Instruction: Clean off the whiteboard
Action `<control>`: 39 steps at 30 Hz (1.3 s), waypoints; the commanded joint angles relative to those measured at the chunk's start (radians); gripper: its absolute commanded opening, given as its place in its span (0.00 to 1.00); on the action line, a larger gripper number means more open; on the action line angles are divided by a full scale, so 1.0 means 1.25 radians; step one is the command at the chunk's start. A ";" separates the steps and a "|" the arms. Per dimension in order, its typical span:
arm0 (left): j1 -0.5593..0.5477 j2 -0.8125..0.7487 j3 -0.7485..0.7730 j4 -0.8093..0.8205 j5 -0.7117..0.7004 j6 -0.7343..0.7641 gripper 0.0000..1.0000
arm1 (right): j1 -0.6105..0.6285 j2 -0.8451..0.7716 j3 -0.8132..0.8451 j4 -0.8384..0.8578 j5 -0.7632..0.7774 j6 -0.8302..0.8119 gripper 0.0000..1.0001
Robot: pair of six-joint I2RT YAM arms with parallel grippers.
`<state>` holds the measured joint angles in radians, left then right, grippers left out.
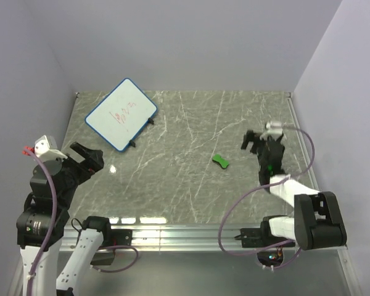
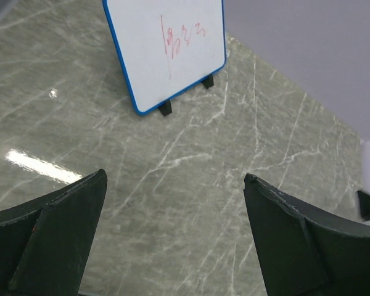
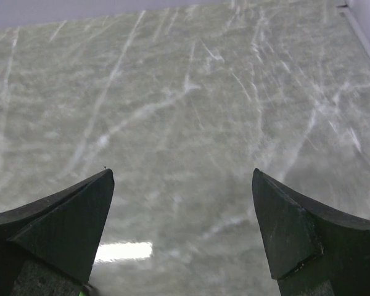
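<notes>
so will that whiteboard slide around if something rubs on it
Probably: the whiteboard looks thin and light, and the table is glossy, so it may skate. It seems rigid, framed in blue. Its small black feet might add grip.

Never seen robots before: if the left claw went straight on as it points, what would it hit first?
Probably the whiteboard or the far wall; the left gripper tilts only slightly downward, though depth is unclear.
</notes>
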<state>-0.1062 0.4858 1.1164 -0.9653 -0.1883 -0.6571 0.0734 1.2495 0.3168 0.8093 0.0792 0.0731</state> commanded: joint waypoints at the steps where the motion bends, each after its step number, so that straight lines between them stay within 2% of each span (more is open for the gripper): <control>1: -0.002 -0.007 0.049 -0.011 -0.045 0.027 0.99 | 0.030 -0.030 0.309 -0.518 0.101 0.070 1.00; 3: -0.002 -0.001 0.048 -0.002 -0.038 0.030 1.00 | 0.041 -0.028 0.400 -0.609 0.046 0.108 1.00; 7: -0.002 -0.001 0.032 0.038 -0.026 0.032 0.99 | 0.159 -0.072 0.522 -0.712 0.096 0.160 1.00; 8: -0.002 0.002 0.031 0.046 -0.026 0.032 0.99 | 0.179 -0.067 0.540 -0.725 0.078 0.213 1.00; 10: -0.002 0.004 0.030 0.057 -0.022 0.032 0.99 | 0.157 -0.049 0.545 -0.760 0.017 0.369 1.00; 11: -0.002 0.005 0.030 0.068 -0.022 0.031 0.99 | 0.104 -0.004 0.545 -0.765 -0.149 0.444 1.00; 12: -0.002 0.005 0.029 0.073 -0.020 0.029 0.99 | 0.084 0.031 0.559 -0.770 -0.235 0.448 1.00; 13: -0.002 0.004 0.026 0.076 -0.018 0.029 0.99 | 0.075 0.075 0.586 -0.864 -0.283 0.456 1.00; 14: -0.002 0.005 0.025 0.083 -0.016 0.027 0.99 | 0.075 0.181 0.626 -0.942 -0.294 0.453 1.00; 16: -0.002 0.003 0.020 0.083 -0.019 0.027 0.99 | 0.102 0.281 0.754 -1.143 -0.254 0.405 1.00; 17: -0.002 -0.001 0.019 0.080 -0.021 0.031 1.00 | 0.114 0.350 0.805 -1.189 -0.177 0.390 1.00; 19: -0.002 -0.006 0.019 0.078 -0.027 0.034 0.99 | 0.139 0.386 0.826 -1.247 -0.135 0.370 0.95; 24: -0.002 -0.017 0.025 0.056 -0.043 0.040 0.99 | 0.163 0.375 0.762 -1.255 -0.099 0.367 0.89; 30: -0.002 -0.019 0.026 0.045 -0.047 0.040 0.99 | 0.242 0.323 0.617 -1.212 -0.033 0.325 0.89; 34: -0.002 -0.017 0.016 0.047 -0.031 0.031 0.99 | 0.276 0.361 0.634 -1.218 0.045 0.287 0.89; 39: -0.002 0.000 0.016 0.048 -0.004 0.023 0.99 | 0.293 0.415 0.723 -1.234 0.129 0.247 0.89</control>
<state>-0.1062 0.4709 1.1362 -0.9104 -0.2218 -0.6296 0.4347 1.7382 1.1374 -0.7322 0.1169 0.4313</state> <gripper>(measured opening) 0.990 0.889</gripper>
